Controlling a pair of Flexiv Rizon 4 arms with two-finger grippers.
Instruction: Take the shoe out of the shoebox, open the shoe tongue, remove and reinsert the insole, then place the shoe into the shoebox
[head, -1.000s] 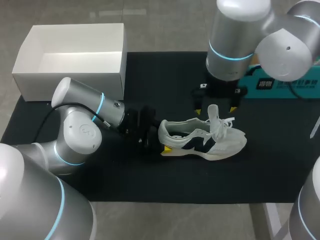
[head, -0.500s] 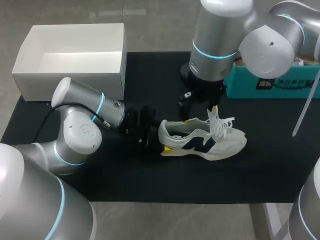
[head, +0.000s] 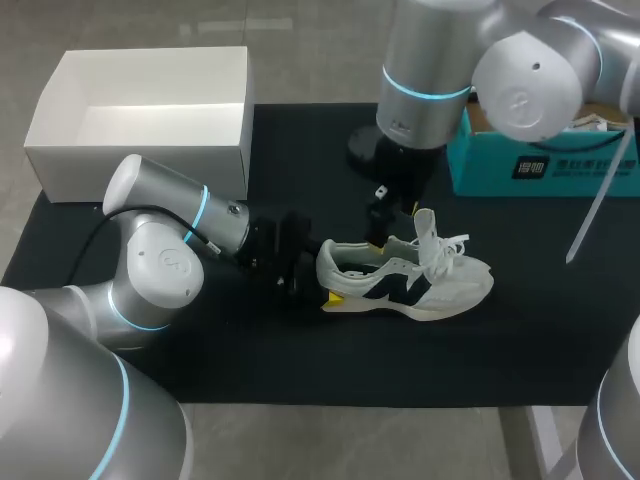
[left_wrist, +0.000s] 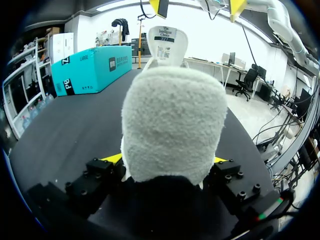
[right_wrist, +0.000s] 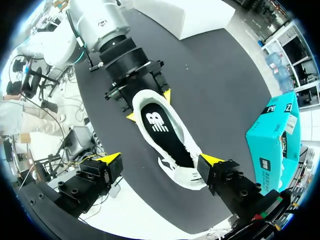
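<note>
One white shoebox (head: 150, 110) was seen at the far left, well apart from the shoe (head: 410, 280). The shoe's heel was pinched by the left gripper (left_wrist: 167, 162) mid-mat. The right gripper (right_wrist: 161, 160) was held spread above its opening. A teal box (head: 540, 165) was set far right; bare black mat (head: 300, 370) was left along the near edge.

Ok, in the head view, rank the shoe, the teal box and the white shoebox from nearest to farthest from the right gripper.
1. shoe, just under the right gripper.
2. teal box, to its right.
3. white shoebox, far left.
</note>
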